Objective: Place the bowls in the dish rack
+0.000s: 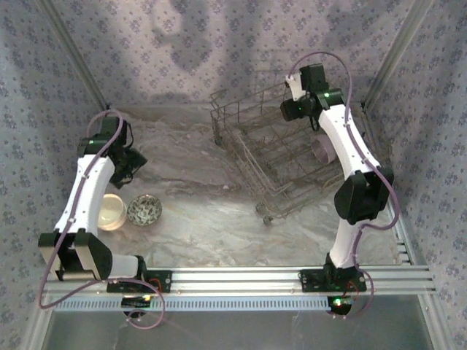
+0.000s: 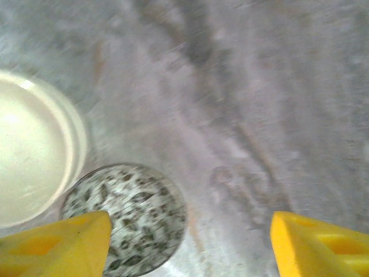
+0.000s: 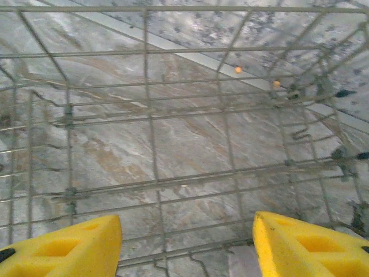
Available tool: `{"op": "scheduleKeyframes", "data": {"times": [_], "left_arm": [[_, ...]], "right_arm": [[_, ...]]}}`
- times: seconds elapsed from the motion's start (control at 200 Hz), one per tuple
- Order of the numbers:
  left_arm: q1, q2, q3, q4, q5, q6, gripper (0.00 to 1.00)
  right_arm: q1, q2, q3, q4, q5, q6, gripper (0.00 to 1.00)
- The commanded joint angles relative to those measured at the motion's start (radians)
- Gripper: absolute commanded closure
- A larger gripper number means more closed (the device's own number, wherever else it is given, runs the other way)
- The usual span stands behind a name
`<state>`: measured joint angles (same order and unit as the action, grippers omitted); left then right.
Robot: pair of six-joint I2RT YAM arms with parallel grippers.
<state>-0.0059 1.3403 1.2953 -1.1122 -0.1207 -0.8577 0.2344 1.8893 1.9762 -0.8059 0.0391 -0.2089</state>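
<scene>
Two bowls sit on the table at the left: a cream bowl [image 1: 109,211] [image 2: 29,144] and, touching its right side, a bowl with a dark speckled pattern inside [image 1: 144,210] [image 2: 127,216]. My left gripper [image 1: 133,164] [image 2: 190,245] hangs open just behind them, its left finger [image 2: 57,245] over the patterned bowl's edge. The grey wire dish rack [image 1: 284,157] [image 3: 153,144] stands at the back right. A pale pink-lavender bowl [image 1: 322,149] leans on edge inside it, partly hidden by my right arm. My right gripper [image 1: 290,111] [image 3: 187,245] is open above the rack's wires, holding nothing.
The table is marbled grey stone, with patterned walls close on three sides. An aluminium rail [image 1: 241,277] carrying both arm bases runs along the near edge. Bare tabletop [image 1: 204,189] lies between the two bowls and the rack.
</scene>
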Motion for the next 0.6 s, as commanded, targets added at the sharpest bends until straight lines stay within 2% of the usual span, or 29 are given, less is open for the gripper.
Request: {"op": "scheduleKeyframes", "data": {"times": [0.0, 0.165, 0.34, 0.595], "left_arm": [[0.015, 0.004, -0.054, -0.095, 0.017, -0.070, 0.26], [0.008, 0.035, -0.113, -0.084, 0.094, -0.122, 0.26], [-0.039, 0.091, -0.120, -0.068, 0.052, -0.147, 0.26], [-0.103, 0.304, -0.026, -0.113, 0.019, -0.183, 0.26]], "right_arm": [[0.018, 0.028, 0.042, -0.013, -0.048, 0.012, 0.37], [0.022, 0.033, 0.031, -0.013, -0.051, 0.011, 0.37], [0.023, 0.018, -0.007, 0.000, -0.041, 0.011, 0.37], [0.022, 0.002, -0.031, 0.009, -0.030, 0.011, 0.37]]}}
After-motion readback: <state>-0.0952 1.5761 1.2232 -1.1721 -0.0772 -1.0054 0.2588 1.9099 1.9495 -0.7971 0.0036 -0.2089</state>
